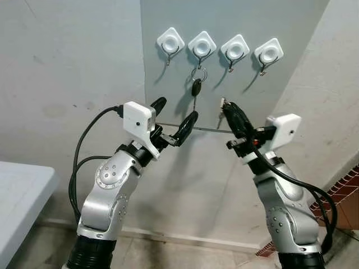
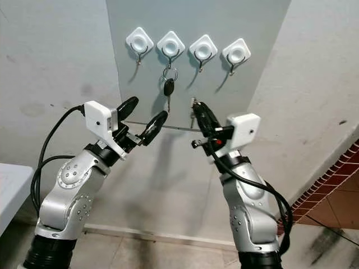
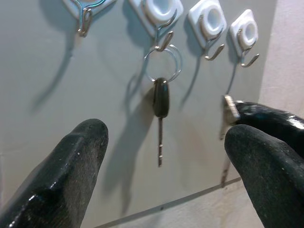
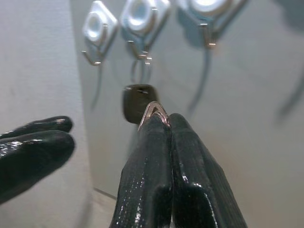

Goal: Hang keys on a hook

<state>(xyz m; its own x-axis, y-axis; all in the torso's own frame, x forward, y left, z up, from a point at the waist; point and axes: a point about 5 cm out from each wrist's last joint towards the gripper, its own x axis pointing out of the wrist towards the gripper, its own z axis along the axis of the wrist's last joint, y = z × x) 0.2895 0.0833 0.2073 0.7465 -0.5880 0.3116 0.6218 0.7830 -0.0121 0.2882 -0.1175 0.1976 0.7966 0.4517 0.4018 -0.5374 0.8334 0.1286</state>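
hanging by its ring from the second hook (image 1: pixel 202 51) at upper centre, one black-headed key (image 1: pixel 196 88) is done. at centre right, the right gripper (image 1: pixel 225 106) pinches a small metal piece (image 3: pixel 230 105), probably another key, unhung. the left gripper (image 1: pixel 175 116) at centre gapes empty.

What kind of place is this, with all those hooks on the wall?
Probably a home's entryway or hallway: four white wall hooks, one already holding a key, on a grey panel, with tiled floor below.
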